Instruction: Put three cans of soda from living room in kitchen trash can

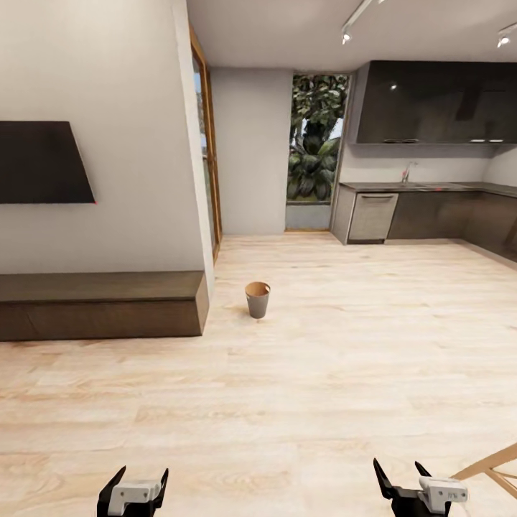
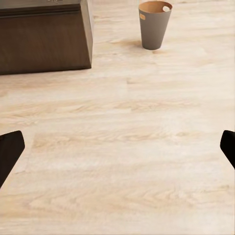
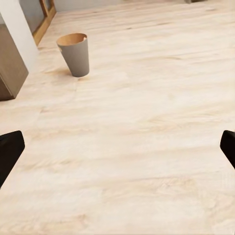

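The floor (image 1: 323,373) is light wood plank with visible grain, flat and matte. The trash can (image 1: 257,299) stands upright on it: a small round tapered bin, pale grey outside, coppery-brown inside, rim wider than base. It sits just beside the outer corner of a low dark-brown wooden bench (image 1: 100,305) that runs along the white wall under a black wall TV (image 1: 43,163). In the left wrist view, a small pale round shape shows at the rim of the trash can (image 2: 155,24); it is a handle hole in the bin's wall.

Behind the bin, bare floor extends to dark grey kitchen cabinets (image 1: 431,215) and a tall window (image 1: 316,140) with foliage. Between the robot and the bin the planks lie unobstructed.

The left gripper (image 1: 134,492) has its black fingers spread apart, holding nothing. The right gripper (image 1: 403,482) is likewise spread and unloaded. A light wooden furniture leg (image 1: 492,467) angles in near the right gripper.
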